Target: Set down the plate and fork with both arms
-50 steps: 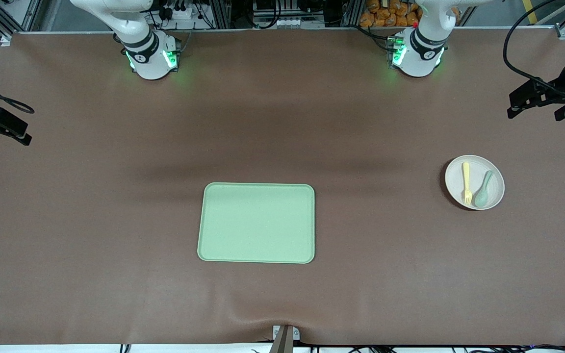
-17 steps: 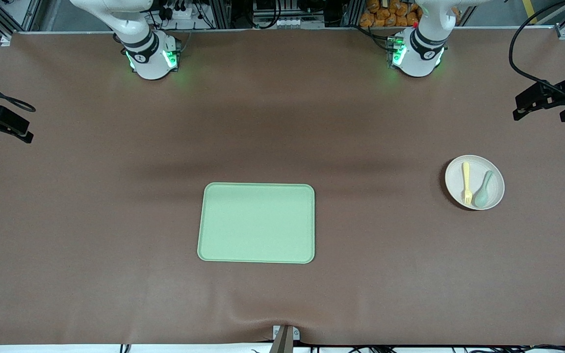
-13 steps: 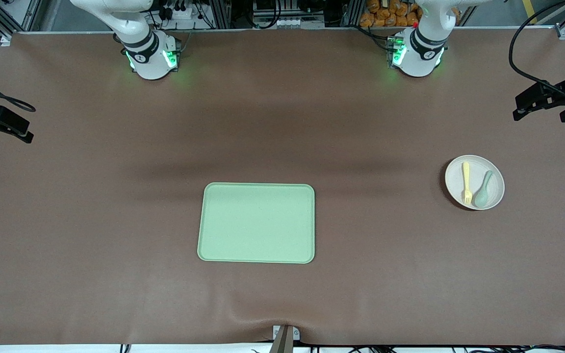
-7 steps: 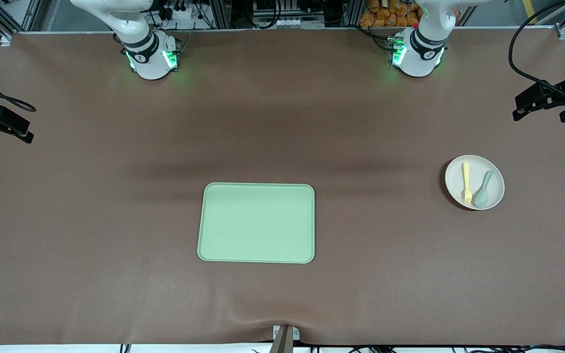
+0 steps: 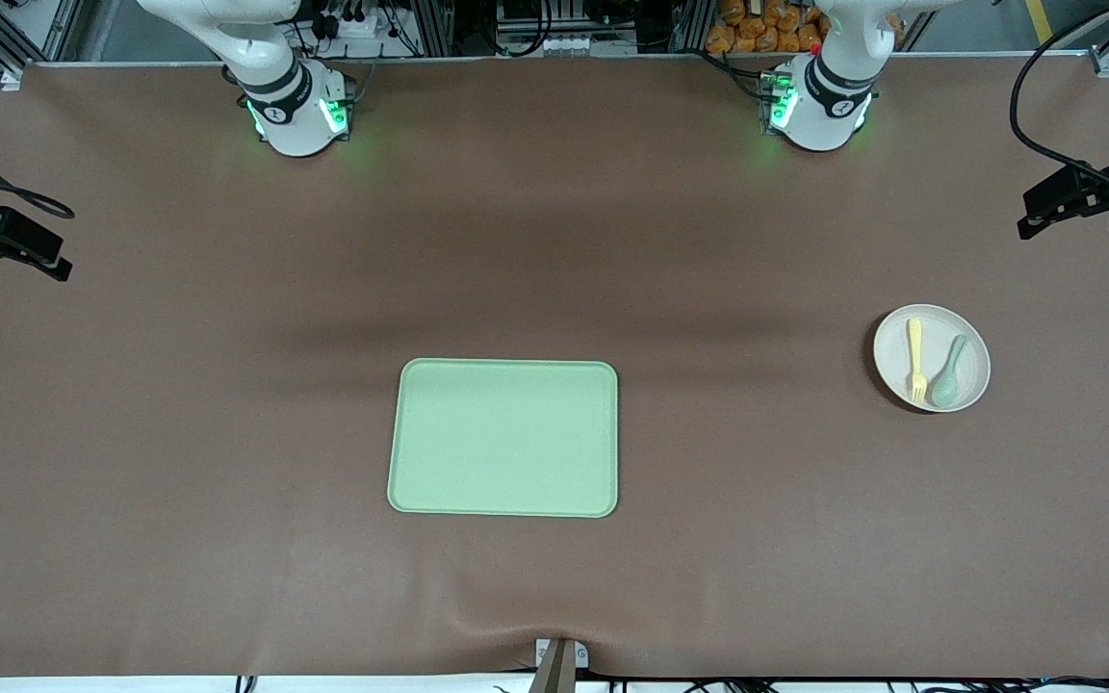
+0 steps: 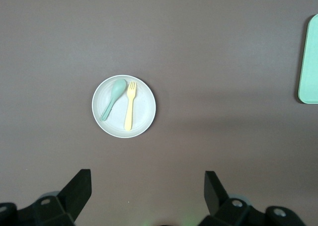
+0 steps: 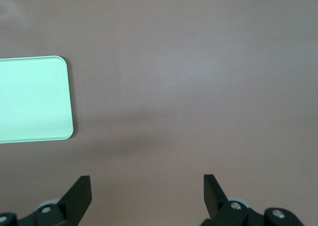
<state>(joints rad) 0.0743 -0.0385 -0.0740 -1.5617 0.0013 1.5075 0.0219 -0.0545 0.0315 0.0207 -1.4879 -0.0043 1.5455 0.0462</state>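
Front view shows the job not yet begun: the plate (image 5: 932,358) sits on the brown table (image 5: 227,433) toward the left arm's end, well apart from the pale-green tray (image 5: 503,438) at the middle, which holds nothing. On the plate lie the fork (image 5: 915,359) and a grey-green spoon (image 5: 948,371) side by side, apart, the fork on the side toward the tray. The left gripper (image 6: 147,191) hangs high over the table's left-arm end, fingers spread wide and holding nothing, with the plate in its wrist view. The right gripper (image 7: 147,191) waits over the right arm's end, jaws equally wide and empty, a corner of the tray in its wrist view. The step in hand looks like the left arm's approach; next it probably needs to descend to the plate's rim, though how raised that rim is cannot be judged from here.
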